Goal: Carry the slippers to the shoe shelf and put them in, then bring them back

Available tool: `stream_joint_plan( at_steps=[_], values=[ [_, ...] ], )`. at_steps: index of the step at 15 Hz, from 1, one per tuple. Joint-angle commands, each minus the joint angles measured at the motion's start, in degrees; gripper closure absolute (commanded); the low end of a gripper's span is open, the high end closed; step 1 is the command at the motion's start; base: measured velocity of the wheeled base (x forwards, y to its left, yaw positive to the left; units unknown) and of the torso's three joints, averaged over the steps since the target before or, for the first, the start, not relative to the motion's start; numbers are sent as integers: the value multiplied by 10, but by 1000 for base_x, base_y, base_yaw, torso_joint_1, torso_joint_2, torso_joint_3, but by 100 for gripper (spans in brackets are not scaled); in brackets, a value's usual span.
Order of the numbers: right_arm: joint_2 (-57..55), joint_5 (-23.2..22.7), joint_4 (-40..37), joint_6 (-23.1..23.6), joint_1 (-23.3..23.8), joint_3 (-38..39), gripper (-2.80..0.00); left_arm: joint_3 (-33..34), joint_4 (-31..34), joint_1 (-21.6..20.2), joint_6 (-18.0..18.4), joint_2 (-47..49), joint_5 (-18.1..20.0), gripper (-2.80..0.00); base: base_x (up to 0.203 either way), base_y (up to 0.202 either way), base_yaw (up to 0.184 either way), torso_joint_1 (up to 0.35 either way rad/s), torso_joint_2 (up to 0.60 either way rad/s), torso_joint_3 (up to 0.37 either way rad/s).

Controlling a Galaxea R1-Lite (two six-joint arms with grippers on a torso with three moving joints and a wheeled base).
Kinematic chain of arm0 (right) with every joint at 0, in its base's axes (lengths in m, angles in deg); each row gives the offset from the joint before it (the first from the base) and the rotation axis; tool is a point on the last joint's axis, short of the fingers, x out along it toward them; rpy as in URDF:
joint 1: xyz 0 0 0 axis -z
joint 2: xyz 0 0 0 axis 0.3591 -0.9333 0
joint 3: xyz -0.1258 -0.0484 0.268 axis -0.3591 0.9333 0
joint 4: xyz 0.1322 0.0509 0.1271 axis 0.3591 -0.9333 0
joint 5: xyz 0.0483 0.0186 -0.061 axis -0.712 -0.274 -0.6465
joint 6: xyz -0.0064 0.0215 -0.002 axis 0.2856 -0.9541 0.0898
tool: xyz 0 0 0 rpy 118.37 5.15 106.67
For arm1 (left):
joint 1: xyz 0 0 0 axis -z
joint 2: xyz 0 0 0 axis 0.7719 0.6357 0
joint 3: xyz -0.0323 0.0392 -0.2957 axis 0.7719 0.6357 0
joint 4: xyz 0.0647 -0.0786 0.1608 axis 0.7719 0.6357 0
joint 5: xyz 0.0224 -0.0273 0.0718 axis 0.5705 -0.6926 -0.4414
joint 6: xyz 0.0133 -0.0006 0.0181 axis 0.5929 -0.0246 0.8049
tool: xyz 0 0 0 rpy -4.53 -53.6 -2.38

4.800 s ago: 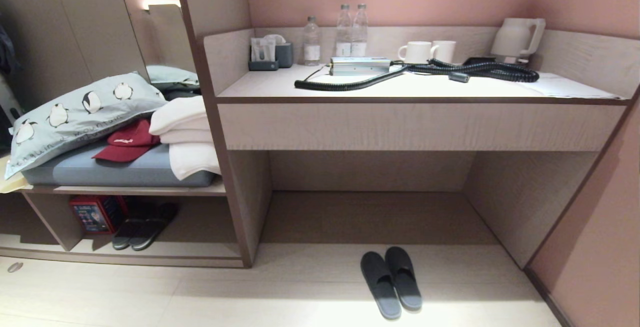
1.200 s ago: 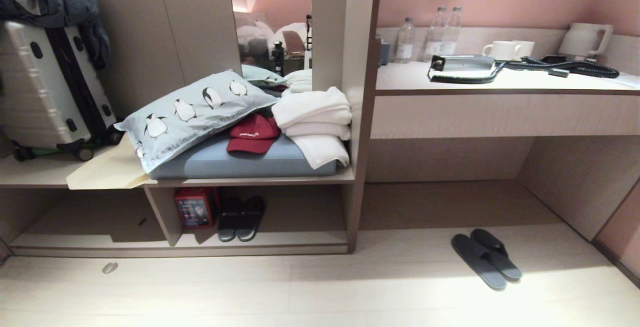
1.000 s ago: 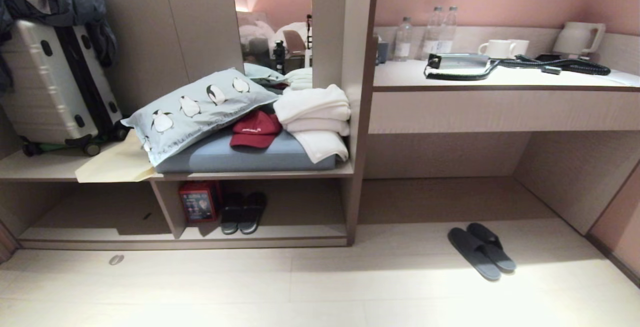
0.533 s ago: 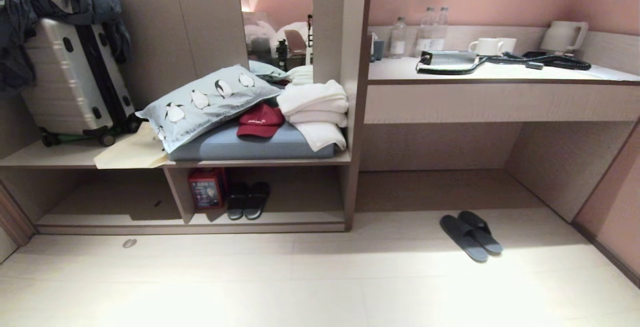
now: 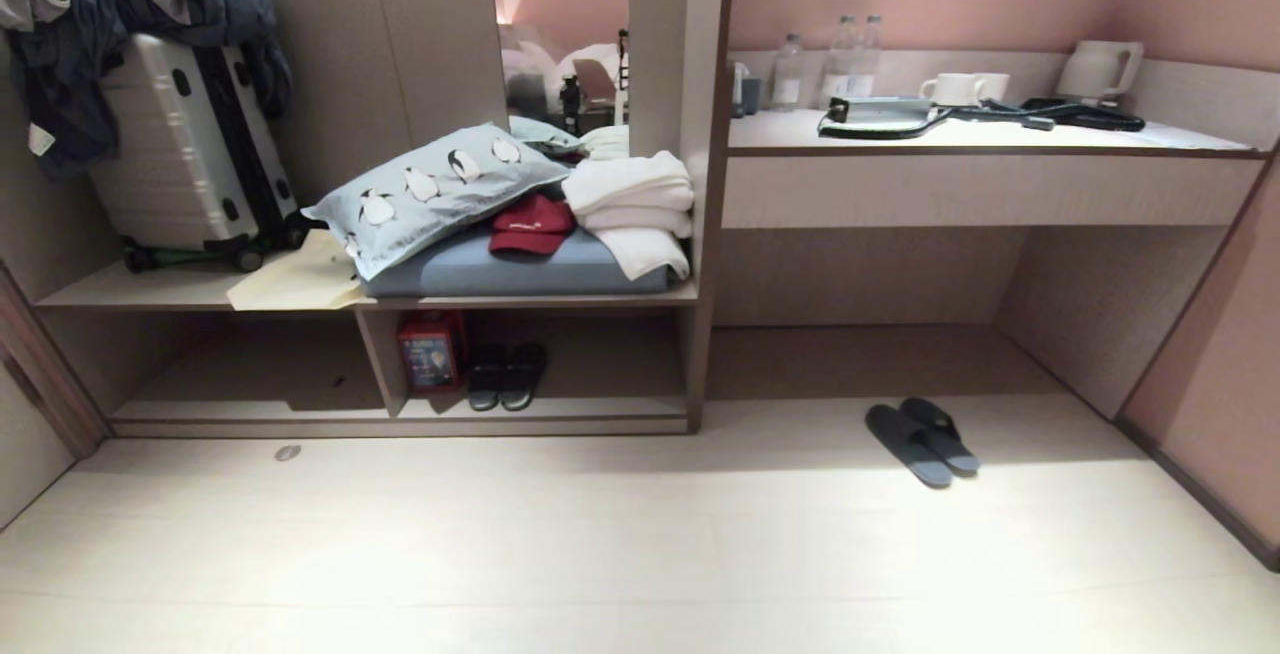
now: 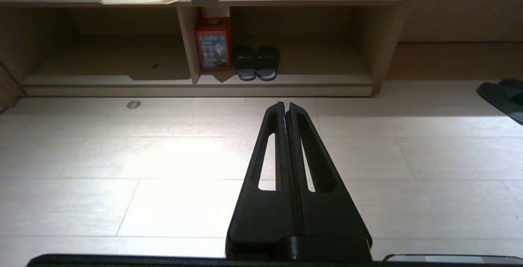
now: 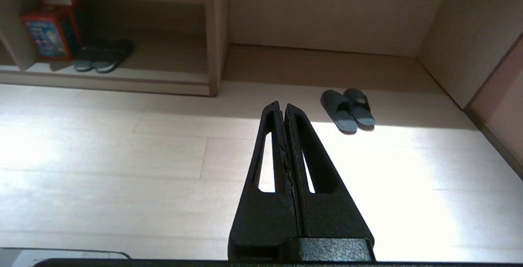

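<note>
Slippers (image 5: 922, 430) of grey-blue fabric lay as a pair on the pale floor (image 5: 600, 534) in front of the desk recess, side by side and touching, well apart from both arms; the shoe shelf (image 5: 590, 404), low and pale with dark trim, stood to their left and held a blacker pair (image 5: 508, 375) just beside a red box (image 5: 432, 351); above it lay a blue cushion (image 5: 520, 272), a penguin pillow (image 5: 430, 189), a red cap (image 5: 531, 225) and folded white towels (image 5: 632, 209); the left tool (image 6: 285, 107) hung over bare floor, fingers pressed together and holding nothing; the right tool (image 7: 279, 107) was likewise narrowed to a seam and empty, the slippers near its tip.
</note>
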State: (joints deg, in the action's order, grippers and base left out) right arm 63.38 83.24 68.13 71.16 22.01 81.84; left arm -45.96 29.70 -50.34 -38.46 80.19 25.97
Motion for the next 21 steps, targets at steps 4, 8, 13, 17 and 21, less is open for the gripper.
stream_joint_plan(
  at_steps=[4, 8, 13, 17, 21],
  values=[
    [0, 1, 0, 0, 0, 0, 0, 1, 0, 0, 0, 0, 0, 0, -193, 0, 0, 3, 1, 0],
    [0, 1, 0, -1, 0, 0, 0, 1, 0, 0, 0, 0, 0, 0, -194, 0, 2, 4, 2, 1],
    [0, 2, 0, -4, 0, 0, 0, 1, 0, 0, 0, 0, 0, 0, -196, 0, 2, 4, 3, 4],
    [0, 2, 0, -6, 0, 0, 0, 1, 0, 0, 0, 0, 0, 0, -198, 0, 2, 4, 0, 3],
    [0, 2, 0, -6, 0, 0, 0, 1, 0, 0, 0, 0, 0, 0, -194, 0, 2, 2, 4, 1]
  ],
)
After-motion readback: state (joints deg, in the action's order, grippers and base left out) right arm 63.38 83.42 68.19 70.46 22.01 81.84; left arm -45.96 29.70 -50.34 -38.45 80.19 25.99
